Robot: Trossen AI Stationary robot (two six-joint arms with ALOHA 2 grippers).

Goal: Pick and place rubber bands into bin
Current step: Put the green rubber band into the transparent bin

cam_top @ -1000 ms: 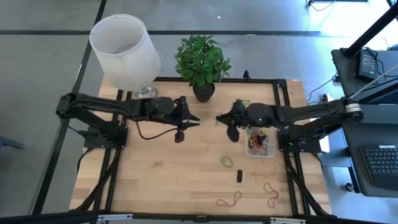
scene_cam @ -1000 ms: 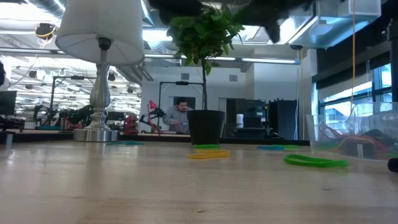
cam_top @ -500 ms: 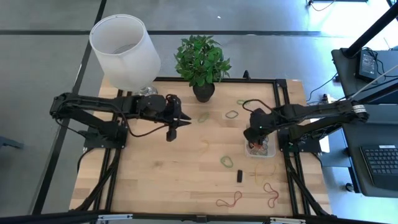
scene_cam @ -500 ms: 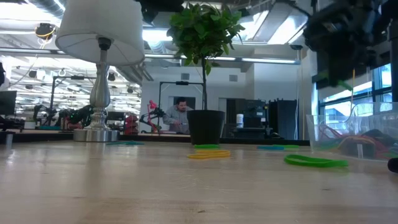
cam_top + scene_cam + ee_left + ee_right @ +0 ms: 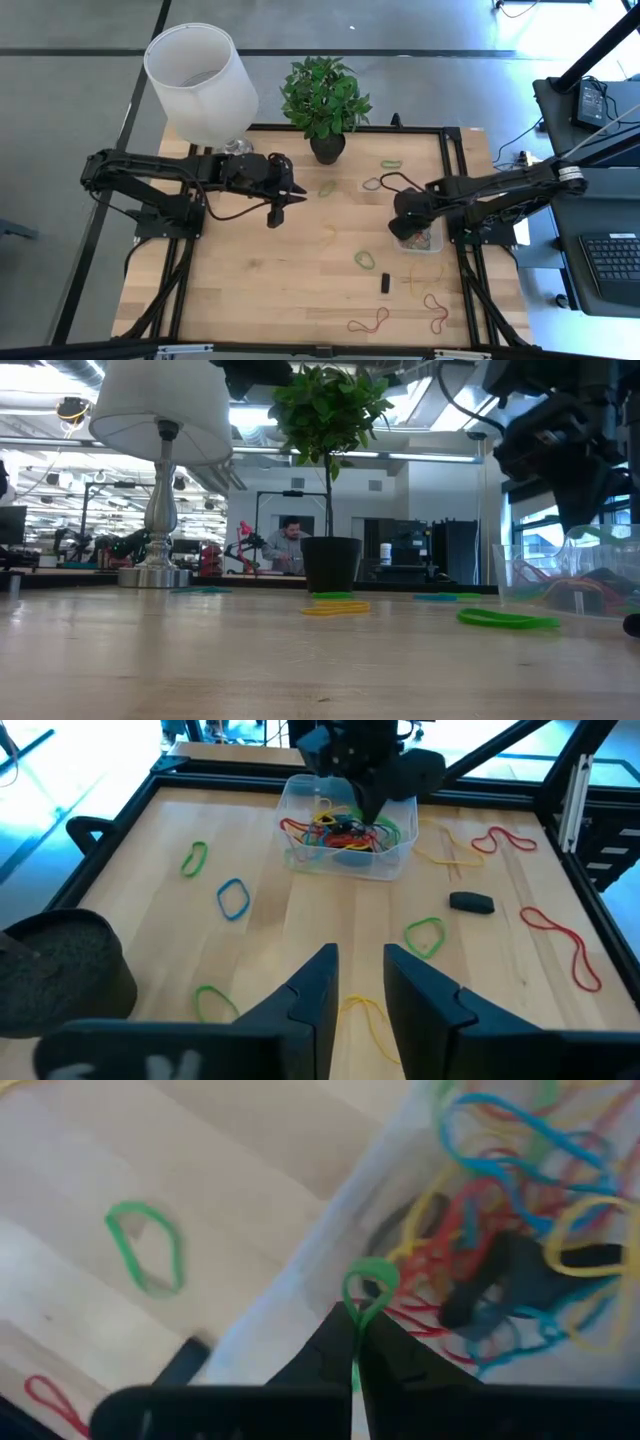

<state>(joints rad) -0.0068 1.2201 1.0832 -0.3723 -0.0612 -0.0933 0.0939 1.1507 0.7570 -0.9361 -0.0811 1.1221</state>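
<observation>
Many tangled multicoloured rubber bands point(image 5: 335, 830) in bin point(image 5: 392, 865)

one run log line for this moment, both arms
right gripper: shut on green rubber band, over bin | left gripper: fingers parted, empty, above table | loose bands on table

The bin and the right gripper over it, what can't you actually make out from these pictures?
- High view: the right gripper covers part of the bin, so its contents go uncounted.
- Low view: the bin is cut off by the picture's edge; its clear wall smears the rubber bands inside.
- Right wrist view: the green rubber band is pinched, but blur hides whether it touches the pile.
- Left wrist view: the right arm hides the bin's far side.
</observation>
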